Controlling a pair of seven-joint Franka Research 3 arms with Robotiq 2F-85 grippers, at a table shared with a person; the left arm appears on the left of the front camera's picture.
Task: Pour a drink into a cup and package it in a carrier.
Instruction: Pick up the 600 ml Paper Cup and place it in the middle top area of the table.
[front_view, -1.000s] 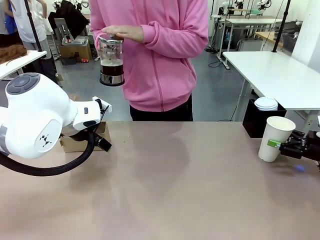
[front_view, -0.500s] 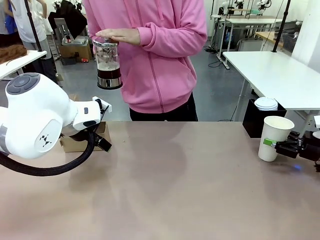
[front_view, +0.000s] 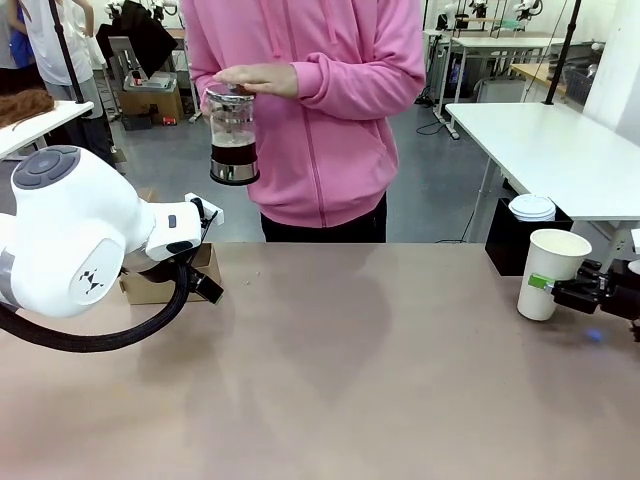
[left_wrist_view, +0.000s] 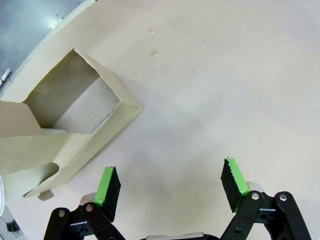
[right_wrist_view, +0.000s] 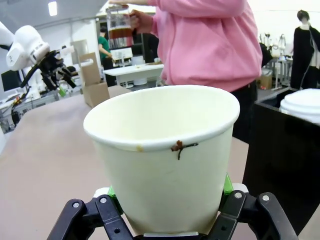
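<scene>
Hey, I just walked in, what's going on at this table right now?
A person at the far side holds a glass press pot in the air, one palm resting on its lid, with dark drink in the bottom. The robot's right hand grips a white paper cup, upright near the right end of the table. Its left hand hangs open beside an open brown cardboard box. The pot is upright and far from the cup, so pouring hasn't begun.
</scene>
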